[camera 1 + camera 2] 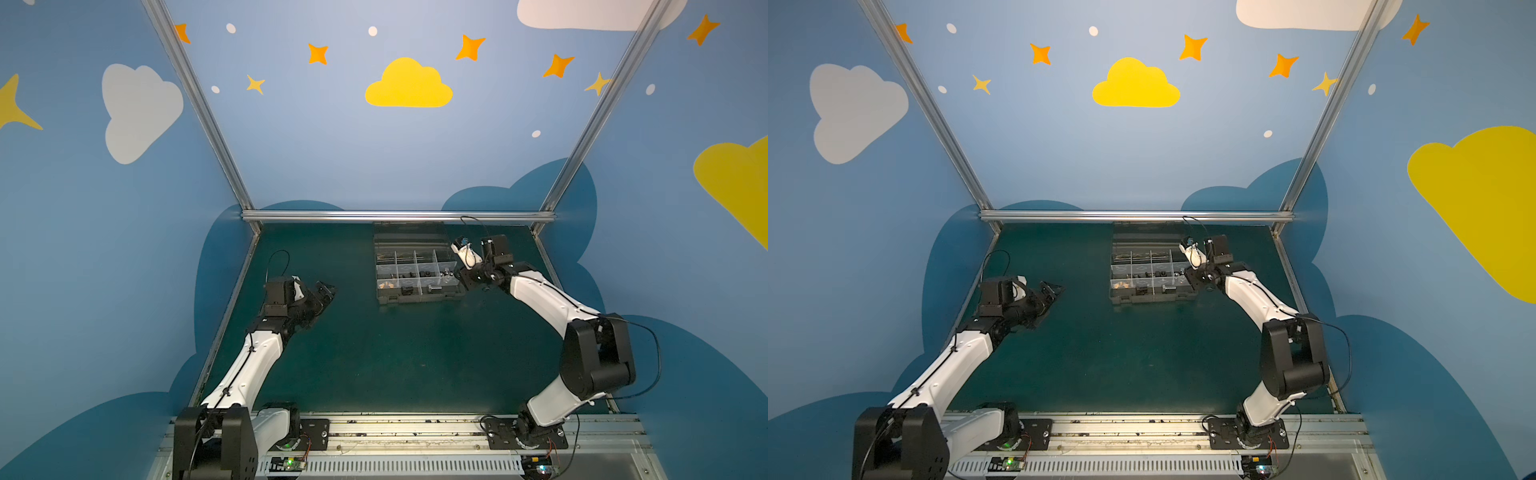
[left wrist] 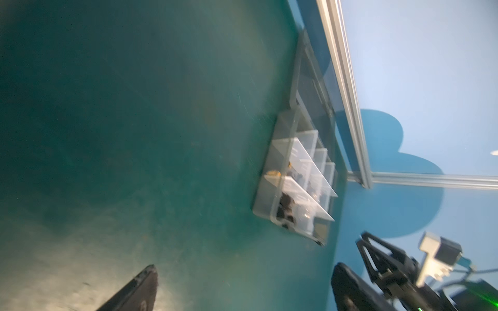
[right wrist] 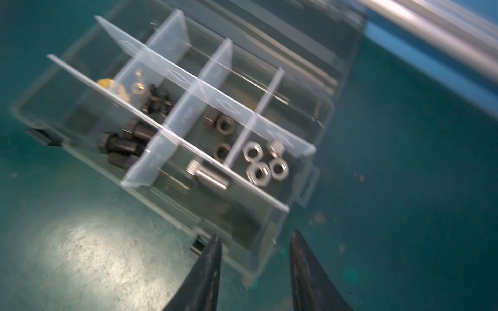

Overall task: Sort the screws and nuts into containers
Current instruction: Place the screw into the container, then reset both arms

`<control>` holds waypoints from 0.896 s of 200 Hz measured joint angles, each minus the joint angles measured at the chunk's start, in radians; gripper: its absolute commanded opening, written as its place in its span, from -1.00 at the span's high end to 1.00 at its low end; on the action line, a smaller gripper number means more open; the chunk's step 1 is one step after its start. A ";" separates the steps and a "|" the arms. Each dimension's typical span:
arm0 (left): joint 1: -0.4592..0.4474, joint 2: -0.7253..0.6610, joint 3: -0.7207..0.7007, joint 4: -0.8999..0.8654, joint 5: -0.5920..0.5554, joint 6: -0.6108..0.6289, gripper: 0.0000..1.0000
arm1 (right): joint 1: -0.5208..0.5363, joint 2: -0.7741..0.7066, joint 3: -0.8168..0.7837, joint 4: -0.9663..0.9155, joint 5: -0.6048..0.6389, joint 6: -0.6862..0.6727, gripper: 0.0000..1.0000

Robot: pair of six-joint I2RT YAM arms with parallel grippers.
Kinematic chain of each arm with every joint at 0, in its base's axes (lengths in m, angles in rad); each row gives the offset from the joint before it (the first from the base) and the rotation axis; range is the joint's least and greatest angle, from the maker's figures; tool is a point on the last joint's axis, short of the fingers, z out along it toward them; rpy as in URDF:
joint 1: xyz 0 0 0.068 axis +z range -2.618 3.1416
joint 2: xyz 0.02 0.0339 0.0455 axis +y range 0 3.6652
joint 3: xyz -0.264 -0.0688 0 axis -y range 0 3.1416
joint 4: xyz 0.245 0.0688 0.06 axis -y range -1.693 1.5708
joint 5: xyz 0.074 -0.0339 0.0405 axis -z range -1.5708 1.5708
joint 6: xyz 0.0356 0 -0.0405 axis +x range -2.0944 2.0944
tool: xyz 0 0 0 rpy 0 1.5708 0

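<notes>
The grey organiser box (image 1: 419, 297) (image 1: 1152, 297) lies at the back of the green mat with its containers open to view. In the right wrist view, silver nuts (image 3: 250, 173) fill an end compartment of the box (image 3: 188, 212), and darker nuts (image 3: 229, 121) sit in the one beside it. A silver screw (image 3: 207, 175), black screws (image 3: 121, 145) and brass-tinted ones (image 3: 107, 83) occupy other compartments. My right gripper (image 3: 255, 234) (image 1: 462, 277) hovers open and empty at the box's right end. My left gripper (image 2: 245, 269) (image 1: 322, 301) is wide open and empty, well left of the box (image 2: 265, 199).
The box's clear lid (image 1: 409, 235) lies folded back against the aluminium rail (image 1: 399, 215) at the table's far edge. Blue walls close in the left, right and back. Both arm bases sit on the front rail (image 1: 415, 428). Bare green mat (image 1: 374, 353) spans the middle.
</notes>
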 measured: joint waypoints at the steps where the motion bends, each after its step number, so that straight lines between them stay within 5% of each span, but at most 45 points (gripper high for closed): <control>1: 0.000 -0.001 0.000 0.002 -0.003 0.001 -0.99 | -0.001 -0.002 -0.003 0.002 0.000 0.002 0.18; 67: 0.000 -0.034 -0.024 0.109 -0.277 0.145 -0.99 | -0.129 -0.154 -0.341 0.274 -0.028 0.121 0.18; 179: 0.004 -0.017 -0.096 0.215 -0.518 0.435 -0.99 | -0.182 -0.068 -0.461 0.589 0.000 0.174 0.11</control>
